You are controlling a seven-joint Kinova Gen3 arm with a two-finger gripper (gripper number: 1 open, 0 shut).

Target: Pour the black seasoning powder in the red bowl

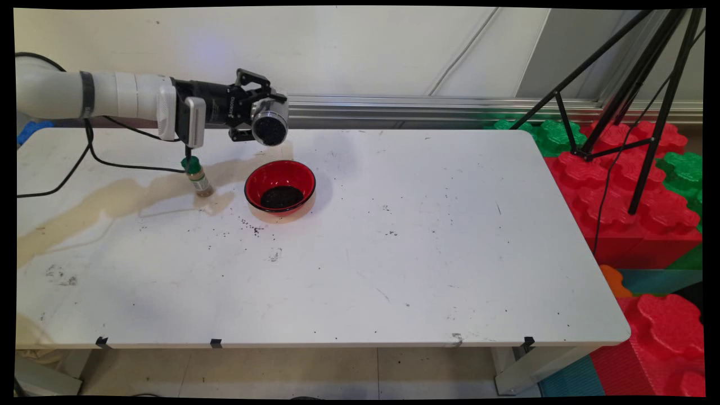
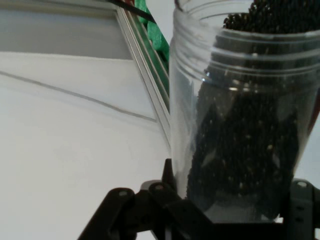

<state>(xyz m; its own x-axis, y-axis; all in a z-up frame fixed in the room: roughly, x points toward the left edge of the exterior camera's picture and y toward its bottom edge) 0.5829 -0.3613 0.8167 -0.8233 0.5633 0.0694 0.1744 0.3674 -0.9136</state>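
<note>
From my station I see the gripper point(image 1: 260, 115) held out sideways above the far left part of the white table point(image 1: 394, 253), its jaws clamped around a clear jar point(image 1: 270, 125) of dark grains. The jar lies tipped on its side, its open mouth turned toward my main camera, and it hangs in the air just behind and a little left of the red bowl point(image 1: 280, 186). In the hand view the jar point(image 2: 245, 115) fills the right side, see-through with ridged threads near its rim, the black grains heaped inside up to the mouth, and the black linkage closes on it at the bottom. The red bowl stands on the table with a dark patch of the same kind of grains lying in its bottom. To the left of the bowl, apart from it, a small bottle with a green cap point(image 1: 196, 175) stands slightly tilted under the arm's wrist. Dark specks are scattered over the table near the bowl, and the arm's tan shadow runs leftward from the bottle.
</note>
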